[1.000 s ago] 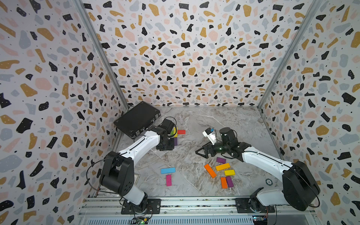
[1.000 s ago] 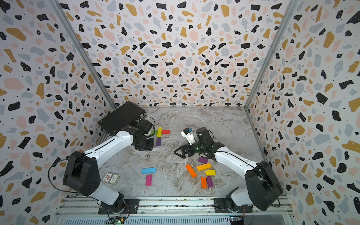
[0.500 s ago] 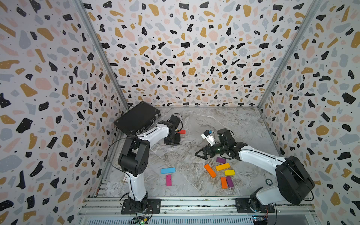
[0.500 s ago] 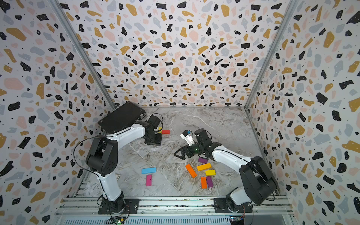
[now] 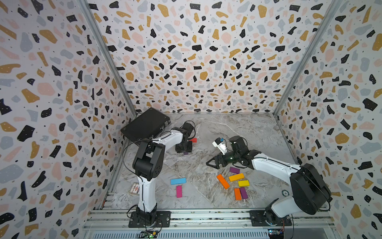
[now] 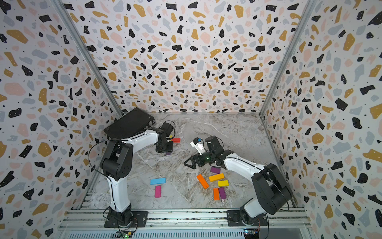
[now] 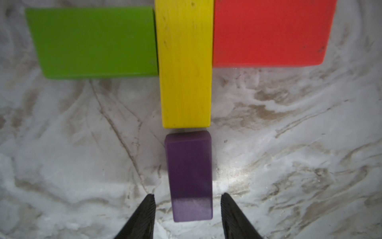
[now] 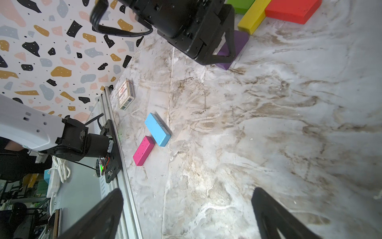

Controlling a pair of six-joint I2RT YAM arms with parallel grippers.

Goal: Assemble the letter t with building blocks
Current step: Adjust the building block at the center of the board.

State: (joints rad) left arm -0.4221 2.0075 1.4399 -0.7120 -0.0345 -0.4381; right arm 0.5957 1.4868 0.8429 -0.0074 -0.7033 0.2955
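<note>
In the left wrist view a green block (image 7: pixel 93 42) and a red block (image 7: pixel 268 33) flank a long yellow block (image 7: pixel 185 62). A purple block (image 7: pixel 189 175) lies end to end with the yellow one. My left gripper (image 7: pixel 188 197) is open around the purple block's near end, with a gap on each side. In a top view it hangs over that group (image 5: pixel 184 150), hiding most of it; the red block (image 5: pixel 193 140) shows. My right gripper (image 5: pixel 213 163) hovers open and empty mid-table. Loose blocks lie in front: blue (image 5: pixel 178 181), pink (image 5: pixel 179 191), orange (image 5: pixel 223 181), yellow (image 5: pixel 243 183).
A black case (image 5: pixel 145 124) leans in the back left corner. A small card box (image 5: pixel 135 188) lies by the left rail. More purple (image 5: pixel 234 170) and orange (image 5: pixel 237 193) blocks sit under my right arm. Patterned walls close three sides.
My left gripper has moved over the purple block, and the left arm has folded upright. The right arm has barely moved.
</note>
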